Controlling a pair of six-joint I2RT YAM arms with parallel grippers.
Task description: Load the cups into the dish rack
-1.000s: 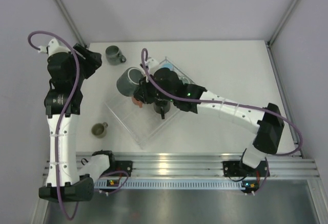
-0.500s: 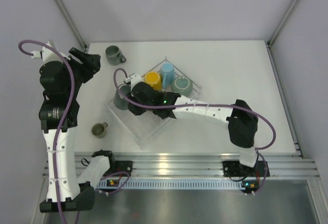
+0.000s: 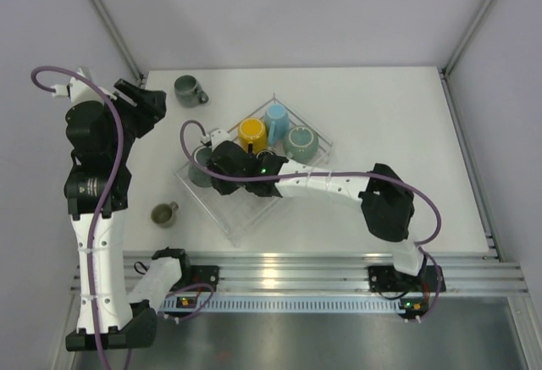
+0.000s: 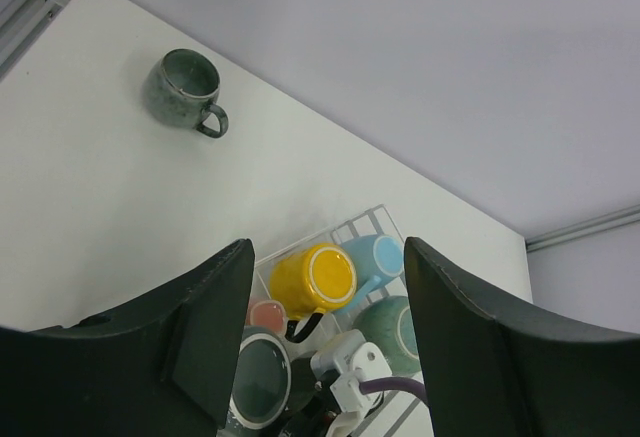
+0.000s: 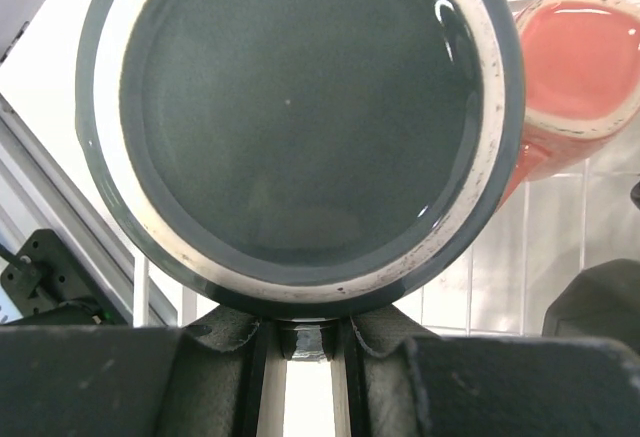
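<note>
The main danger is a knock. The large dark grey-green ceramic mug with a pale rim (image 5: 300, 127) fills the space straight ahead of the right tool (image 5: 300, 335). The salmon pink ceramic mug (image 5: 575, 77) lies just to that tool's right, touching the big mug or nearly so; I cannot tell which. Any sideways drift on release could shove the pink one.

The grip also looks thin. The right tool's fingers are almost together, clamped on a dark piece at the mug's near edge, probably the handle. A heavy mug could swing about that pinch. The clear plastic ribbed dish rack (image 3: 242, 223) looks light, so a mug set crooked on the ribs might tip or push it across the white table (image 3: 381, 107).

The right arm is stretched low and far to its left, with the forearm over the rack. Its tool is at the rack's left corner, the mug ahead of its fingertips. Whether the mug rests on the ribs is hidden.

The left arm stands folded upright, well apart from the rack, and the left tool (image 3: 142, 99) is spread wide and empty. A smaller dark grey-green mug (image 4: 185, 87) sits on the table beyond that tool, outside the rack.
</note>
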